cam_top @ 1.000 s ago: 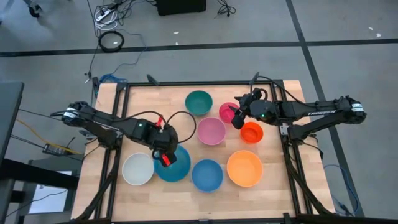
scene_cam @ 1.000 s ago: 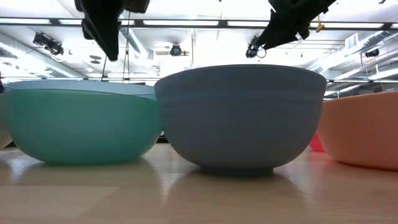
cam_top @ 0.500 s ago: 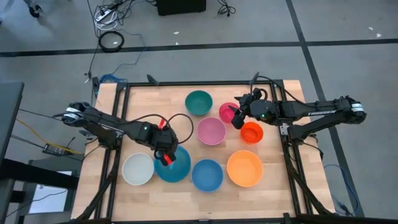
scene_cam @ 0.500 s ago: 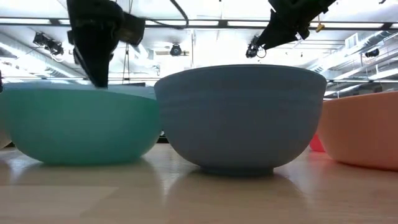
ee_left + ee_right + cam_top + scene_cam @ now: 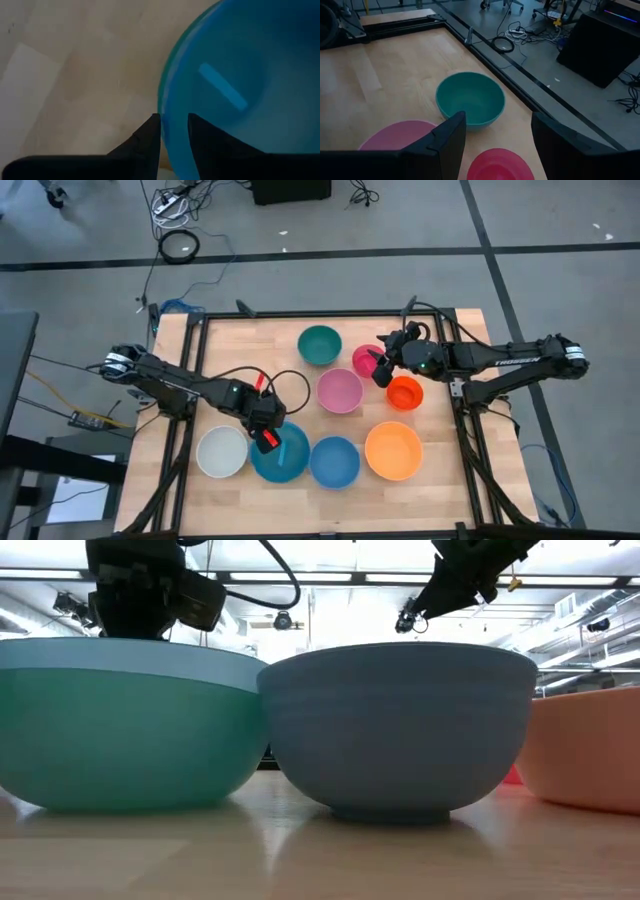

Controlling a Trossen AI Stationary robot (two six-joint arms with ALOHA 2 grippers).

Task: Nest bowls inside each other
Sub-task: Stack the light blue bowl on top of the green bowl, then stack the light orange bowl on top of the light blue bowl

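Observation:
A light blue bowl [image 5: 130,653] sits nested in a dull green bowl [image 5: 130,745] near the table's front, between the white bowl [image 5: 221,452] and the blue bowl [image 5: 333,462]. My left gripper [image 5: 266,438] points down at this pair's far-left rim, with its fingers partly open astride it. My right gripper [image 5: 378,366] hangs open and holds nothing, above the gap between the magenta bowl [image 5: 366,359] and the red-orange bowl [image 5: 405,392]. The teal bowl [image 5: 470,100], pink bowl [image 5: 340,390] and orange bowl [image 5: 393,450] stand singly on the table. My left gripper straddles the rim [image 5: 161,107] of the nested pair from above, one finger inside the light blue bowl and one outside. The outer finger [image 5: 150,137] lies against the rim's outside. A sliver of blue shows beside the inner finger [image 5: 200,137]. The pair rests on the table.
The nested pair stands close against the blue bowl [image 5: 400,730], and the white bowl is just to its left. Bare wood lies along the table's far-left part [image 5: 230,345]. A black frame [image 5: 320,312] borders the table.
My left gripper has come down from above the nested pair until its fingers straddle the far-left rim. The pair has slid a little toward the table's near edge. My right arm has kept still.

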